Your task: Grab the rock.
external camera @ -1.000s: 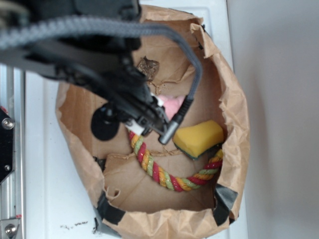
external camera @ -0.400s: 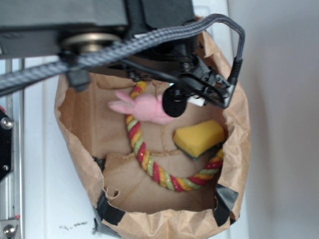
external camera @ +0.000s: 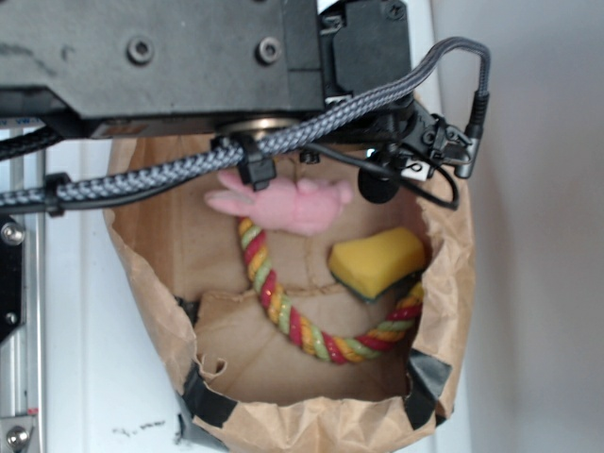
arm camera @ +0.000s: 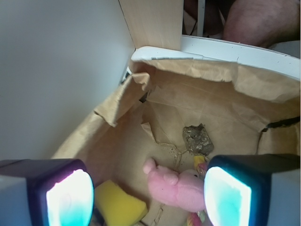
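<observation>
Gripper (arm camera: 146, 197): my fingers spread wide, holding nothing.
Rock (arm camera: 197, 139): on bag (arm camera: 244, 101) floor, just beyond pink plush (arm camera: 176, 186).
Approach: advance, centre fingers astride rock, clear of plush.

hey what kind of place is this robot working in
Probably a lab test bench, not a home. A crumpled brown paper bag sits on a plain white surface as a makeshift bin, holding odd props: a rock, a pink plush toy, a yellow sponge and a rope toy.
</observation>
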Robot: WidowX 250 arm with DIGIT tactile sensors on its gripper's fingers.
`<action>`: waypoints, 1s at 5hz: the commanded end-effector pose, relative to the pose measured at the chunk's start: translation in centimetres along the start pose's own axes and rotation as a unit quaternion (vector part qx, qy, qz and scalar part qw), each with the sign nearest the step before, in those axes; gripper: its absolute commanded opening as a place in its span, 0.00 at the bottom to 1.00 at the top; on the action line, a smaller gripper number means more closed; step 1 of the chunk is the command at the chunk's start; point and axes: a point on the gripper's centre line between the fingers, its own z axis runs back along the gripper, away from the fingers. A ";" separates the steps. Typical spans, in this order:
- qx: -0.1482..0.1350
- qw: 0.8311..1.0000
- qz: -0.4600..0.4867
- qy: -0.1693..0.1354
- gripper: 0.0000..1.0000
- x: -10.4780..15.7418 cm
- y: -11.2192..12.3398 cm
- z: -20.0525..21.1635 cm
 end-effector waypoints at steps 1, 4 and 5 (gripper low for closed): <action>-0.033 0.999 -0.013 -0.015 1.00 1.9 2.3 -1.1; -0.033 0.999 -0.042 -0.007 1.00 1.6 5.0 -0.5; -0.025 0.999 -0.033 -0.016 1.00 2.5 5.3 -0.9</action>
